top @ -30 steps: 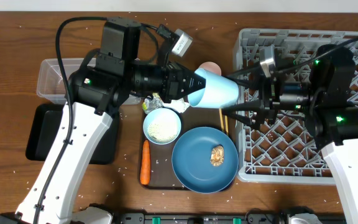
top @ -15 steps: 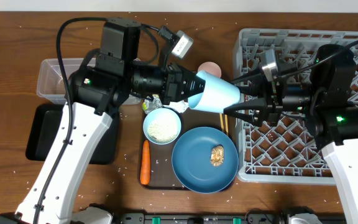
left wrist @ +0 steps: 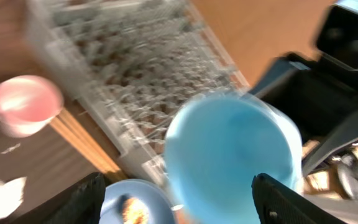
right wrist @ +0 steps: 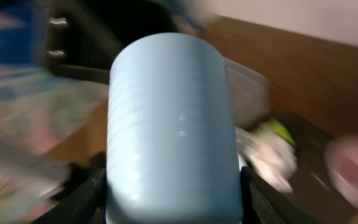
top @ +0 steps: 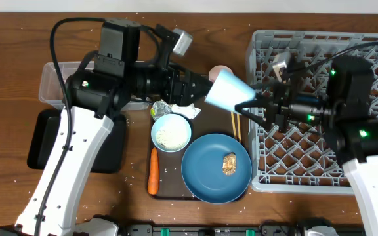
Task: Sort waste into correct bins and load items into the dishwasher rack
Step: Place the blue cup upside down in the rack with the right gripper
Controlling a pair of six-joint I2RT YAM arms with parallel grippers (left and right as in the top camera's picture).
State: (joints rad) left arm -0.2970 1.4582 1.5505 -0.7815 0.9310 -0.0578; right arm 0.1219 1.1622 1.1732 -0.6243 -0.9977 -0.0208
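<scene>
Your left tool [top: 205, 92] opened and released the cup [top: 228, 92] to the right tool [top: 245, 106]. That one had closed in, gripping the cup's far end. Handover was done. The rack [top: 373, 46] sat right behind the right tool.

Overhead, a brown wooden table [top: 12, 46] fills the view, grain showing, evenly lit with soft shadows. A pale strip [top: 241, 5] runs along its far edge. From the right wrist, a plain white wall [right wrist: 328, 18] rises behind it.
</scene>
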